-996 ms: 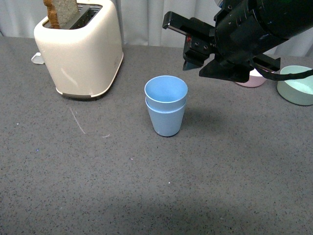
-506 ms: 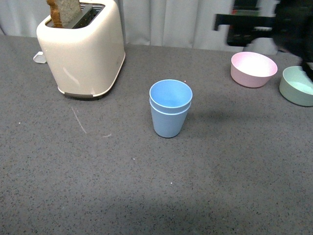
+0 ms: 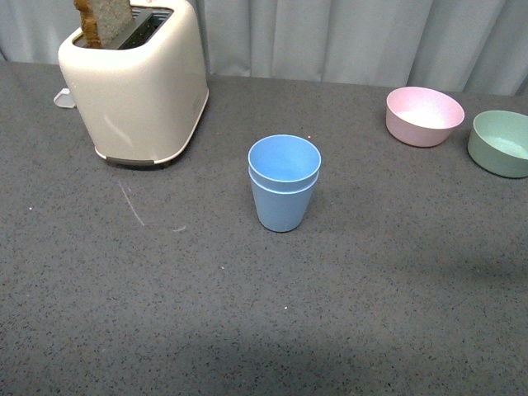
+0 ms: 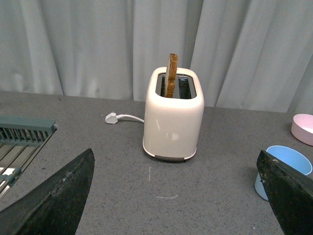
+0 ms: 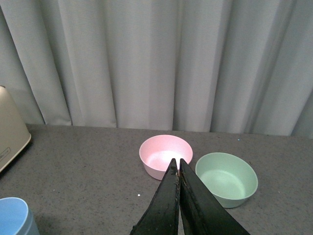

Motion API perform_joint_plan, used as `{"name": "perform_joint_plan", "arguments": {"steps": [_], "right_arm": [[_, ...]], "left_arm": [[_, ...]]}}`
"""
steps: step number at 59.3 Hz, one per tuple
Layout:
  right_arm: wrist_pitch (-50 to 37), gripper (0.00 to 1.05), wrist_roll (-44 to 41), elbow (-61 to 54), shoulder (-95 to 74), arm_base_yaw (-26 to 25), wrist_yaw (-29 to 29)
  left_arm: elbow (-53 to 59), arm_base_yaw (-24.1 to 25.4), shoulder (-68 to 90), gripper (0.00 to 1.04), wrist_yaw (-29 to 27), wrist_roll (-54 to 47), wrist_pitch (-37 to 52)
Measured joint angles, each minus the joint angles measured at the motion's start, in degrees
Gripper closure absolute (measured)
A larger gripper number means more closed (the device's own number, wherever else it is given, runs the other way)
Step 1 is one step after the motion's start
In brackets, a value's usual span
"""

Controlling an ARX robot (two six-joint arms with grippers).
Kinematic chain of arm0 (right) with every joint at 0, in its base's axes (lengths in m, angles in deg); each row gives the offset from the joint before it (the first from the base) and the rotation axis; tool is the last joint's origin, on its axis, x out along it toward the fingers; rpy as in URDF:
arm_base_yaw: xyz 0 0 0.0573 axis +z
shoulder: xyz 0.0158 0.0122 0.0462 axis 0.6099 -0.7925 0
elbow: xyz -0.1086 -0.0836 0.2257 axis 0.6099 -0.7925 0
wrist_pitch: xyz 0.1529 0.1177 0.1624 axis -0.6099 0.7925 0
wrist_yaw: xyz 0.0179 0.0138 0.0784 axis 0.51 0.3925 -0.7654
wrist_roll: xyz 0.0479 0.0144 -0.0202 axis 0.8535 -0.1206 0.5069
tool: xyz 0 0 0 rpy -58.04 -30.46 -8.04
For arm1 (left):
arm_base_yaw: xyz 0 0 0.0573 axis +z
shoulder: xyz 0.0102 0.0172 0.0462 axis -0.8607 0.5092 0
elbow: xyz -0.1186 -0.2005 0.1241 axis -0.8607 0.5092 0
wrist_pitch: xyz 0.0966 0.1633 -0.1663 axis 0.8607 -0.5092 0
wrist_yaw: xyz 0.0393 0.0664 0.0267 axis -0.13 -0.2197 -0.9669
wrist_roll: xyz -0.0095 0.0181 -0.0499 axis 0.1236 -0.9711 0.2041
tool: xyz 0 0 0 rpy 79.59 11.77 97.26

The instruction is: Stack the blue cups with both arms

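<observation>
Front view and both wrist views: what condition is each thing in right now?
blue cups: nested, upright
toaster: upright, toast sticking out of one slot
pink bowl: upright, empty
green bowl: upright, empty
left gripper: open, empty
right gripper: shut, empty

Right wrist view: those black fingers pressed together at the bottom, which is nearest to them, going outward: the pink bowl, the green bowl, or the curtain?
1. Pink bowl: just past the tips of the right gripper.
2. Green bowl: close beside the pink one, off to the side; the two bowls are nearly too close to call.
3. Curtain: farthest, hanging behind the table.
</observation>
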Motion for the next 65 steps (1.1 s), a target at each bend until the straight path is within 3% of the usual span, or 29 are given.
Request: {"name": "perform_joint_plan", "arguments": {"steps": [21,24,29,65], "right_arm": [[10.4,1.04,0.0,-8.2,18.0,-4.3,-4.3],[12.5,1.04,0.0,-9.0,21.0,-6.8,-7.9],[15.5,1.04,0.0,-9.9,24.8,-8.6,-8.3],[39.0,1.04,0.0,-12.2,51.7,-9.0,-8.8]], "left_arm": [[0.0,0.0,0.0,0.07,0.0,0.0,0.0],[0.0,0.0,0.0,0.07,0.0,0.0,0.0],[0.0,0.0,0.0,0.07,0.0,0.0,0.0],[0.0,0.0,0.0,0.07,0.0,0.0,0.0]]}}
